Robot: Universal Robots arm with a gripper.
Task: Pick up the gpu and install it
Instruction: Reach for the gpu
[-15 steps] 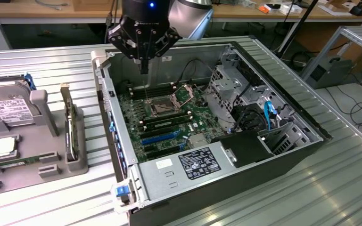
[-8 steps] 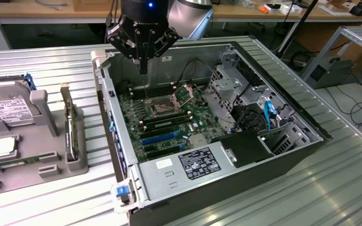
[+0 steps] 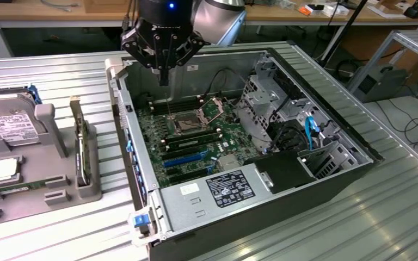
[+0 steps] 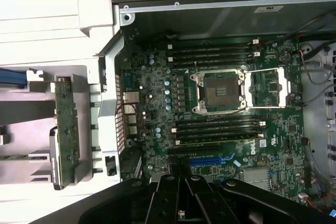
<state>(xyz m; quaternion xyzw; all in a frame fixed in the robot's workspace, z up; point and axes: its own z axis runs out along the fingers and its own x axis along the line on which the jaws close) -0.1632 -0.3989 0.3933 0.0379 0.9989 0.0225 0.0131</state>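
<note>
The motherboard (image 3: 194,138) is green, its slots (image 3: 183,159) mostly black, the gripper (image 3: 164,79) black, the tray (image 3: 67,190) grey.

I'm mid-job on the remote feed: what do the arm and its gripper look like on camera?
The gripper is black, built from angular, linked fingers with open gaps between the links. A small blue light glows on its body. Behind it, the arm is a rounded, silver-grey joint housing.

Gpu (image 3: 83,152) on edge in holder (image 3: 63,193) — beside the case (image 3: 267,217)
</note>
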